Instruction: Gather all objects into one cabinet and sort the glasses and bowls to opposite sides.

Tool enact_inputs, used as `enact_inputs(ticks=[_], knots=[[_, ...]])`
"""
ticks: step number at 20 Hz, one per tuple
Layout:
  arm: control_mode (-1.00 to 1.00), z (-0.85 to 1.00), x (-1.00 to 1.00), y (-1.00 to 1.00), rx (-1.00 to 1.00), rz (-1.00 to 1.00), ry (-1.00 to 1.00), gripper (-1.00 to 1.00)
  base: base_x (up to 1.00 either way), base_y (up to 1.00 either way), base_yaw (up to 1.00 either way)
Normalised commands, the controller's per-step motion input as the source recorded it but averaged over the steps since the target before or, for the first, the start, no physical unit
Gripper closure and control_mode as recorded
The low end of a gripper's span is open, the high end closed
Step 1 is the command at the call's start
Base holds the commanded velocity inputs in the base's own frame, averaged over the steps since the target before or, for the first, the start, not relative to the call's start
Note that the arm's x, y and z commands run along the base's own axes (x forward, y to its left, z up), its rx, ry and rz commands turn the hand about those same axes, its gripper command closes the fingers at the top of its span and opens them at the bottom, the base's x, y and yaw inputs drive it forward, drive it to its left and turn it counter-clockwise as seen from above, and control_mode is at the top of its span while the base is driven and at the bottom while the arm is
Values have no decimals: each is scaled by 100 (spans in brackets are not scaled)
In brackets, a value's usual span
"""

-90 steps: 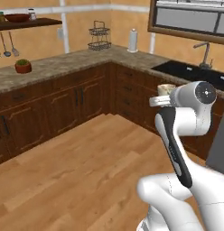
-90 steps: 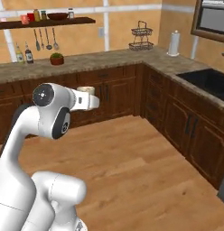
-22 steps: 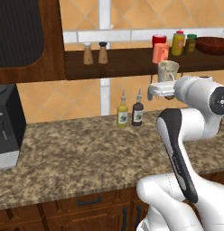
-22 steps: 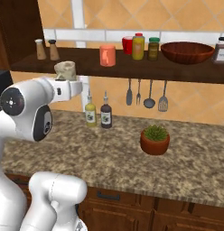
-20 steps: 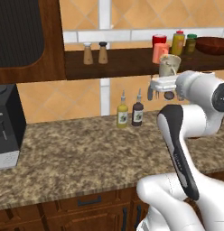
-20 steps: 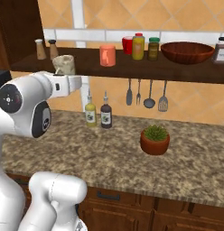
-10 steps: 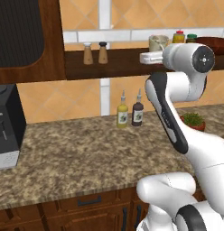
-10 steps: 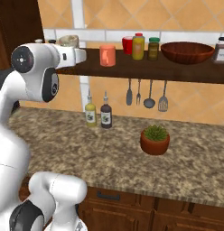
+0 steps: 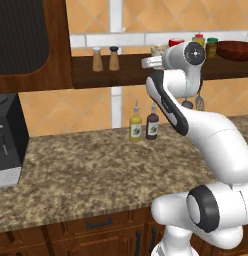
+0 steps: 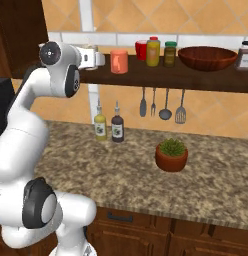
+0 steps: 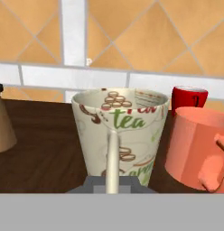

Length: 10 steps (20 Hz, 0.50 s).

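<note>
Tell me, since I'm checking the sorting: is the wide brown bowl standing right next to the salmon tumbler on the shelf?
No, in the right base view a red mug and two jars stand between the bowl and the salmon tumbler.

Two sauce bottles (image 10: pixel 108 128) and potted plant (image 10: pixel 171 155) on counter (image 10: pixel 216 180)

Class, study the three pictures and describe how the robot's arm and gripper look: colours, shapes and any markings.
The arm is glossy white with rounded, tube-like segments. Its joints carry round caps ringed in black, and a dark strip runs along one link. The gripper has a pale slim finger rising from a flat grey base. No cables or lettering can be seen.
</note>
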Motion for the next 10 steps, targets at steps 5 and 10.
enact_inputs(ticks=[5, 10], knots=[[-100, -16, 73, 0, -1, 0, 1, 100, 0, 0, 0], [-100, -3, 46, 0, 0, 0, 0, -100, 0, 0, 0]])
